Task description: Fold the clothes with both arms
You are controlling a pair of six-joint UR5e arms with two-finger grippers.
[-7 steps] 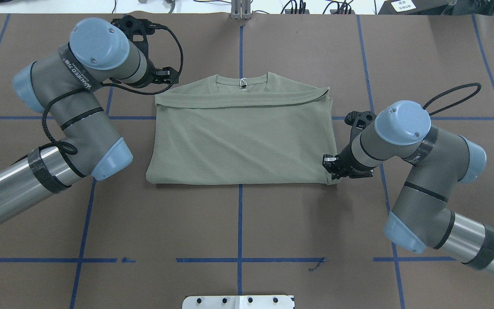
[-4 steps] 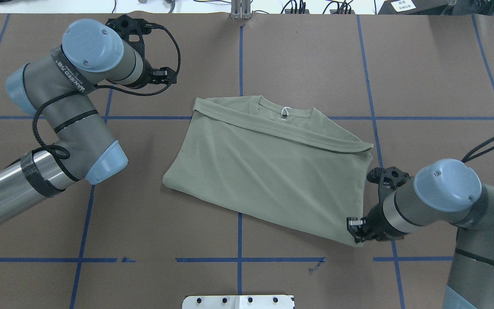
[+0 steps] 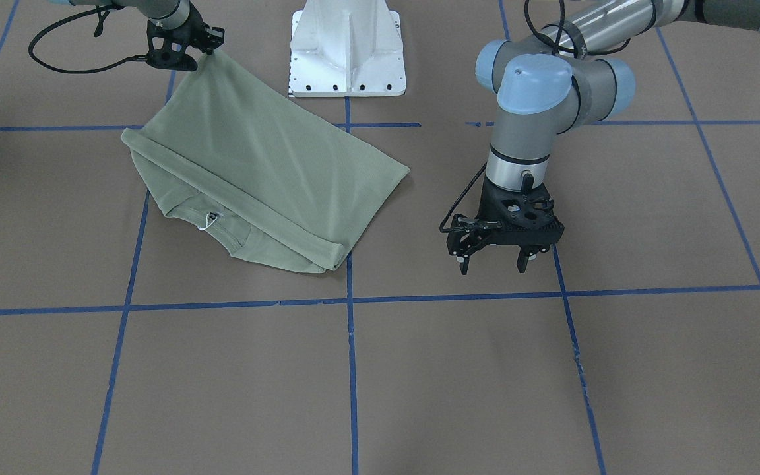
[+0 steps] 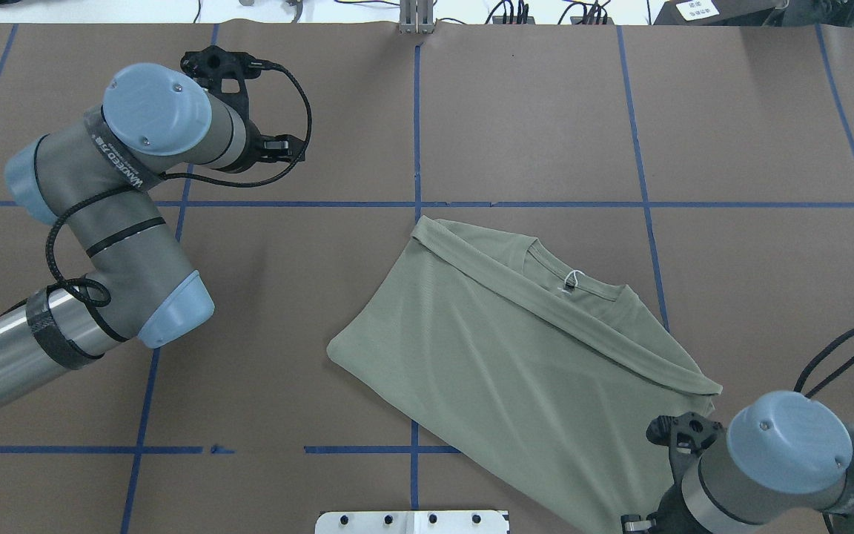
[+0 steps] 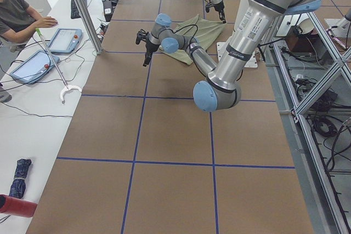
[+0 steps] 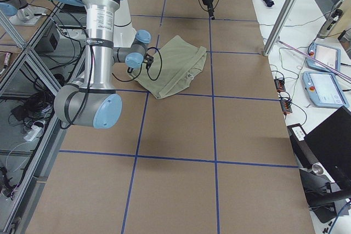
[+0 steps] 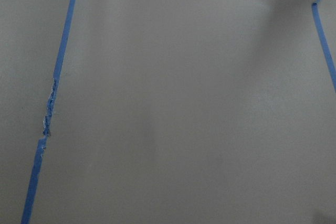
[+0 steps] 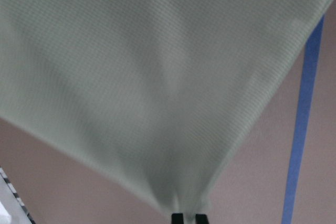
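Note:
The clothes are one sage-green shirt (image 4: 516,371), folded and lying askew on the brown table, neck and white tag (image 4: 571,280) facing the far side. My right gripper (image 3: 205,49) is shut on one bottom corner of the shirt (image 3: 254,165), close to the base. In the right wrist view the fabric (image 8: 157,77) fans out from the pinched fingertips (image 8: 177,217). My left gripper (image 3: 493,262) hovers open over bare table, well apart from the shirt, and holds nothing. The left wrist view shows only table.
The white pedestal plate (image 3: 347,53) sits at the near table edge beside the held corner. Blue tape lines (image 4: 416,148) grid the brown surface. A metal bracket (image 4: 416,18) stands at the far edge. A person sits by tablets (image 5: 66,39) off the table.
My right gripper has dragged the shirt's corner toward the base and to the right, so the shirt slid and turned. The left arm drew back slightly to the left, still open.

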